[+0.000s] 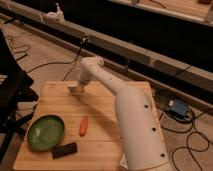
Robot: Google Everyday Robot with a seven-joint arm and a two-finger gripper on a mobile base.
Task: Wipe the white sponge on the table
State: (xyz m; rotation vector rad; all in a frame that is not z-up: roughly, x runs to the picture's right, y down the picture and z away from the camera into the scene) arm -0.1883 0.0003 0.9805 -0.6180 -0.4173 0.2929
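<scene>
The table (107,107) is a light-wood plank top in the middle of the view. My white arm reaches from the lower right across it to the far left part. My gripper (76,88) points down at the table surface there. It is shut on the white sponge (73,91), a small pale block pressed onto the wood under the fingertips. The fingers hide part of the sponge.
A green plate (46,132) lies at the front left, an orange carrot (83,126) to its right, and a dark flat block (65,149) near the front edge. A black chair (12,95) stands left of the table. Cables and a blue box (178,107) lie on the floor.
</scene>
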